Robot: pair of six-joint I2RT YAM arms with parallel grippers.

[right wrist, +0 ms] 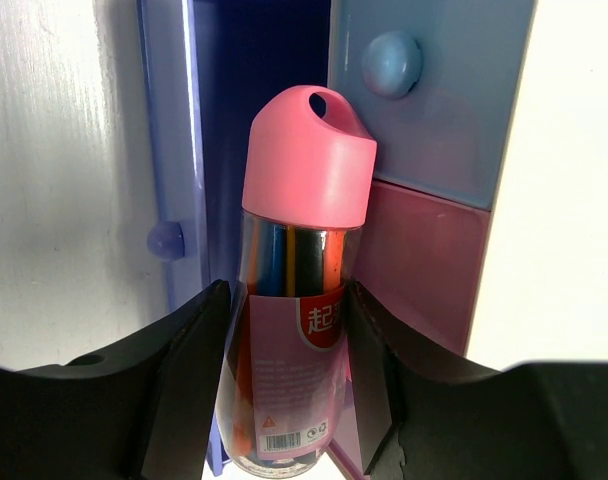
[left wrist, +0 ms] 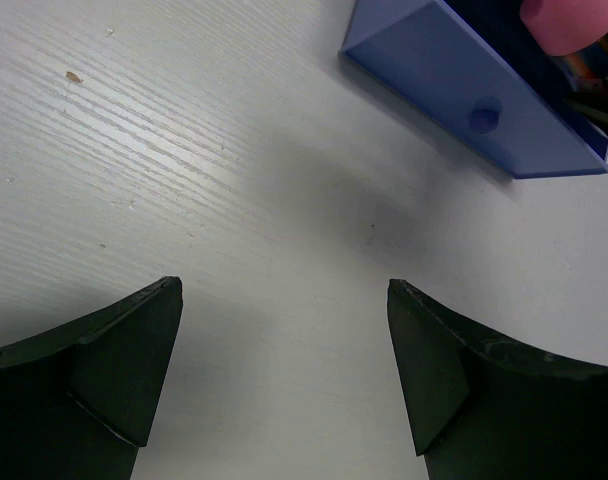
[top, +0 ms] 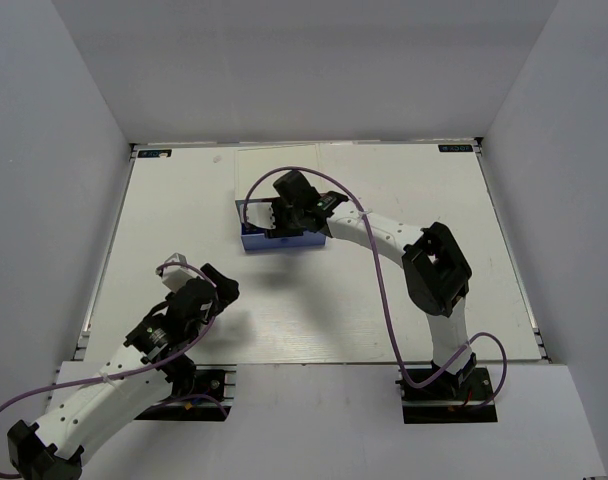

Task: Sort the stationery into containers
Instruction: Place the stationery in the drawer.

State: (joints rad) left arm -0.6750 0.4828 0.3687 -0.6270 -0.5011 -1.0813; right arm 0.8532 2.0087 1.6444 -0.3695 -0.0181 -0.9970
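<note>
One piece of the stationery, a pink-capped clear tube (right wrist: 304,300) with coloured sticks inside and a pink label, stands between the fingers of my right gripper (right wrist: 289,295), which is shut on it. The tube is over the pulled-out darker blue drawer (right wrist: 174,150) of the small cabinet (top: 250,212) whose drawers are the containers. The light blue drawer (right wrist: 434,100) and the pink drawer (right wrist: 424,270) beside it are closed. My left gripper (left wrist: 284,330) hovers open over bare table, well short of the darker blue drawer (left wrist: 464,80). The tube's pink cap (left wrist: 569,20) shows above that drawer.
The cabinet sits mid-table toward the back, under my right gripper (top: 289,215). My left gripper (top: 219,290) is at the near left. White walls close the table (top: 434,300) in at the back and on both sides.
</note>
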